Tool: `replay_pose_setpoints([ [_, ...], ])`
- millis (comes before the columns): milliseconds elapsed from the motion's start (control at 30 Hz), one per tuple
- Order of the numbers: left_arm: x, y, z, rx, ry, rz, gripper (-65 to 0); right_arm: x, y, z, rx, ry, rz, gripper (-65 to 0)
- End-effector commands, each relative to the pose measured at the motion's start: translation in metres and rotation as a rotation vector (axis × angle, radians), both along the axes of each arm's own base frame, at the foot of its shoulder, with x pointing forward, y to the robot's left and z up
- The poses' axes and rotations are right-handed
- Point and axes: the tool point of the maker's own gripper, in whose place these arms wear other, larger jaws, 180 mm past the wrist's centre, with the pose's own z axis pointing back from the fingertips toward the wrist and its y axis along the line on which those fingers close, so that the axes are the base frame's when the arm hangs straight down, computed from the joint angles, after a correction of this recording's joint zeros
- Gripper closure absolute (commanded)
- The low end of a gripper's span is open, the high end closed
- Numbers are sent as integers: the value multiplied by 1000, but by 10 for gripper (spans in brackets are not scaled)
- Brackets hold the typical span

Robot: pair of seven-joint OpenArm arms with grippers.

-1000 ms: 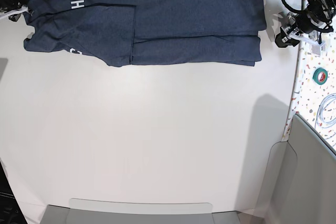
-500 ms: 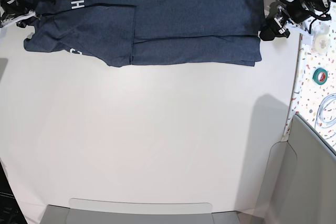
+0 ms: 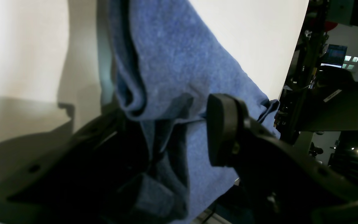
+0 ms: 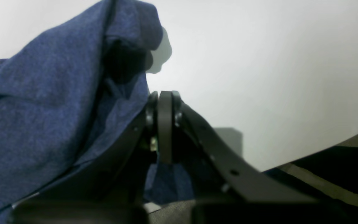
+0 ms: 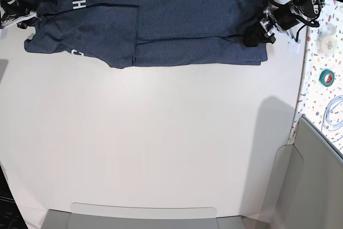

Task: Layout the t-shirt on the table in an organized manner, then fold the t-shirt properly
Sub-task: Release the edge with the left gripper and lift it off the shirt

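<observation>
t-shirt along table's far edge, left gripper on its right end

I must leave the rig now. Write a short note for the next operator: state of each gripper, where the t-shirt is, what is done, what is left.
Left gripper: open, jaws astride the t-shirt's hem edge, not yet closed.
Right gripper: shut, beside the t-shirt's other end; whether it pinches cloth cannot be told.
T-shirt: along the far edge of the table, spread lengthwise, sides folded in so it forms a long band, white lettering partly showing near the right arm's end.
Done: laid out, sides folded in.
Left: probably close the left gripper on the hem, fold the band end to end, and tidy it.
</observation>
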Motion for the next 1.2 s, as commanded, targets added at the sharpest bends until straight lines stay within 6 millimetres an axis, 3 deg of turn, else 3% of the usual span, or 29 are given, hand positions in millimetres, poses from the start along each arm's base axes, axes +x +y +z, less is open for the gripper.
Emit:
replay_pose_setpoints([
  [0, -17, 5, -13, 50, 82, -33, -317, 5, -4, 11, -35, -30, 21, 0],
  [367, -13, 44, -2, 126, 66, 16, -317, 5, -6, 11, -34, -32, 15, 0],
  [467, -20, 50, -3, 142, 83, 11, -317, 5, -6, 11, -34, -34, 15, 0],
  [733, -41, 47, -11, 137, 134, 0, -317, 6, -5, 11, -33, -32, 18, 0],
  [933, -41, 46, -12, 134, 134, 2, -317, 5, -4, 10, -32, -30, 18, 0],
  [1167, -41, 26, -17, 94, 137, -15, -317, 2, -1, 6, -17, -29, 9, 0],
])
